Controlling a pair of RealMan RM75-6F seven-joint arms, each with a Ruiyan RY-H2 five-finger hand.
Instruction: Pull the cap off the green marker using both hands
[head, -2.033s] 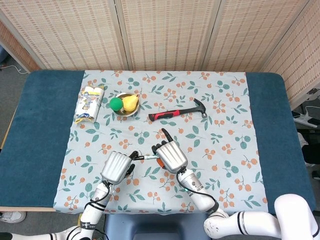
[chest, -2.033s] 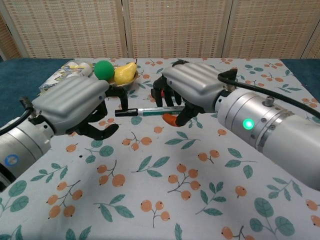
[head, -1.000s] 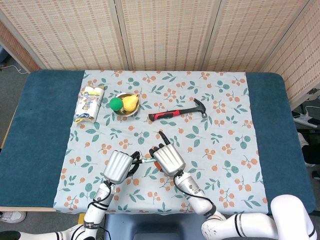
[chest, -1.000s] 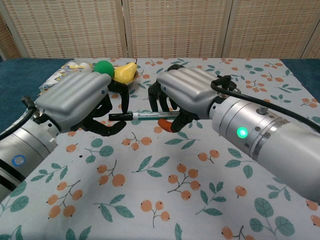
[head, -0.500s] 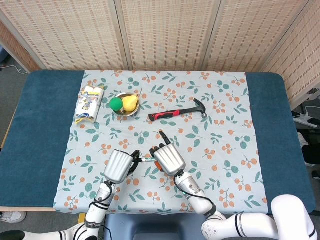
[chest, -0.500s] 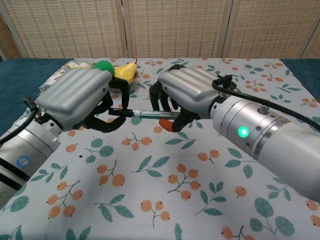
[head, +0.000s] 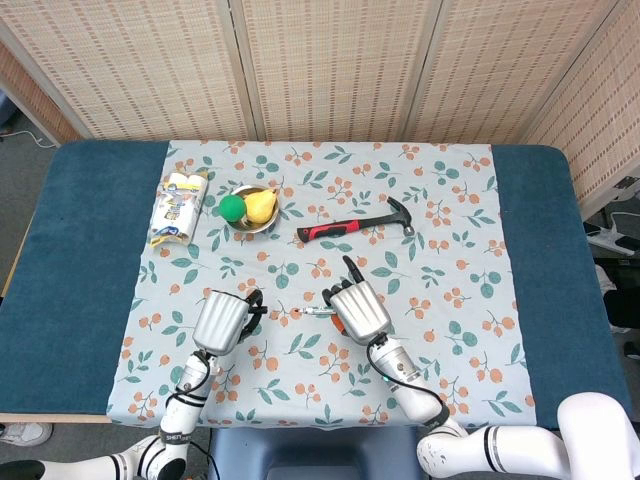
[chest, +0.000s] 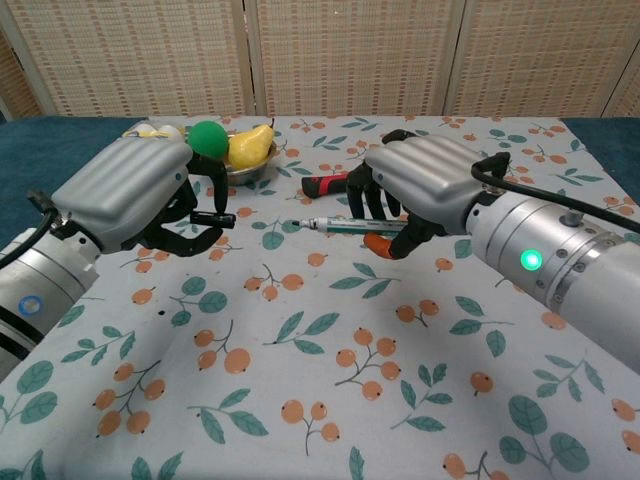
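No readable writing on anything, the marker (chest: 352, 226) print is too small. Cap (chest: 213, 218) is off: left hand (chest: 128, 195) pinches the black cap, right hand (chest: 425, 185) grips the marker body, tip pointing at the cap, a gap between them. Both sit over the near half of the flowered cloth (head: 450, 260). Hammer (head: 355, 225) lies just behind; bowl (head: 252, 222) of fruit and a packet (head: 178, 207) sit toward the far left corner.
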